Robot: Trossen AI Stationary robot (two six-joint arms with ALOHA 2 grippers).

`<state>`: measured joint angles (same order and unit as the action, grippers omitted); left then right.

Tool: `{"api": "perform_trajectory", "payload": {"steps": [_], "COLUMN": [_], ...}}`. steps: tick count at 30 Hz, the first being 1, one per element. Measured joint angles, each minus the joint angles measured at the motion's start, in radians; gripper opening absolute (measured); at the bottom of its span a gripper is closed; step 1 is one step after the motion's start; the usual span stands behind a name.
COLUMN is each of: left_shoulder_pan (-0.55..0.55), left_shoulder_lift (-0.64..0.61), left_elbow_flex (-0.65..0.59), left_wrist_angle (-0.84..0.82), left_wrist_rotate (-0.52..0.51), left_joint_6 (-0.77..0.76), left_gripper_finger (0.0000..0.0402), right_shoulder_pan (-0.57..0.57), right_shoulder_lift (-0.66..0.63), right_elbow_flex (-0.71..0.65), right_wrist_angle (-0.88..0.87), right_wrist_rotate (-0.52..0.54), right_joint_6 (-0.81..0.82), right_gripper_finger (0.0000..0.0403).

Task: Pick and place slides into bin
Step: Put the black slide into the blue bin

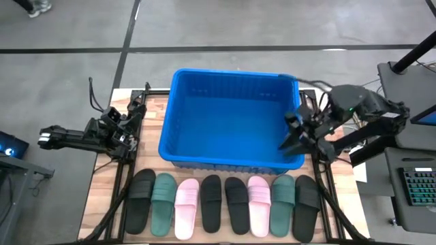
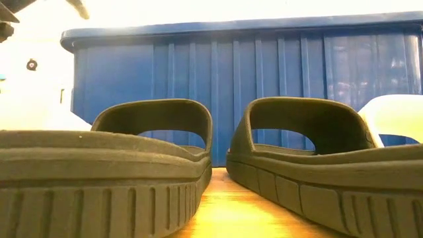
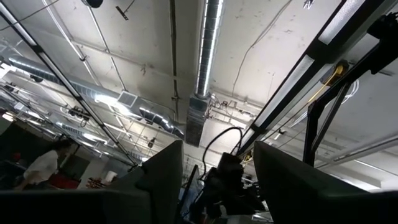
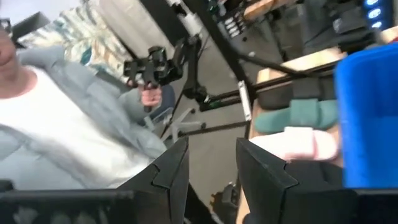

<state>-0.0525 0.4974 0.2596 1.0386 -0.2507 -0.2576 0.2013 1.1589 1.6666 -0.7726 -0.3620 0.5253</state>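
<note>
Slides [image 1: 225, 205]: all eight in row on table [image 1: 102, 204], just in front of bin [image 1: 228, 119]. Bin holds nothing. Right gripper [image 1: 294, 139] over bin's right front corner, fingers parted, nothing held. Left gripper [image 1: 46, 137] over table's left side, fingers apart, empty.

bright blue ribbed bin [image 1: 178, 116], black, dark green, light pink slides [image 1: 221, 204]

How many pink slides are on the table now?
2, both in the row before the bin: one pink slide third from the left, the other third from the right.
</note>
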Motion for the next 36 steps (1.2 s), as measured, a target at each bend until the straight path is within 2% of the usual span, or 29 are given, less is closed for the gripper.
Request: {"api": "perform_trajectory", "payload": {"steps": [7,12,15,18,24,27,36], "left_shoulder_pan": [-0.001,-0.001,-0.001,0.000,0.000,0.000,0.000], "left_shoulder_lift": [0.015,0.034,0.048,0.063,0.092,0.110,0.149], "left_elbow_flex": [-0.001,-0.001,-0.001,-0.001,0.000,0.001,0.002], "left_wrist_angle": [-0.040,-0.037,-0.036,-0.036,-0.035,-0.034,-0.031], "left_wrist_rotate": [-0.047,-0.048,-0.085,-0.125,-0.129,-0.129,-0.116], "left_joint_6": [-0.003,-0.037,-0.083,-0.128,-0.134,-0.195,-0.255], "left_gripper_finger": [0.0180,0.0180,0.0180,0.0180,0.0180,0.0180,0.0180], "right_shoulder_pan": [0.092,0.128,0.135,0.170,0.263,0.310,0.403], "right_shoulder_lift": [0.113,0.167,0.198,0.240,0.336,0.389,0.531], "right_elbow_flex": [0.065,0.072,0.073,0.073,0.073,0.073,0.073], "right_wrist_angle": [-0.087,-0.113,-0.111,-0.111,-0.108,-0.107,-0.185], "right_wrist_rotate": [0.007,0.007,0.018,0.092,0.238,0.308,0.679], "right_joint_6": [0.062,0.019,0.016,-0.002,-0.063,-0.067,-0.088], "right_gripper_finger": [0.0123,0.0123,0.0123,0.0123,0.0123,0.0123,0.0122]}}
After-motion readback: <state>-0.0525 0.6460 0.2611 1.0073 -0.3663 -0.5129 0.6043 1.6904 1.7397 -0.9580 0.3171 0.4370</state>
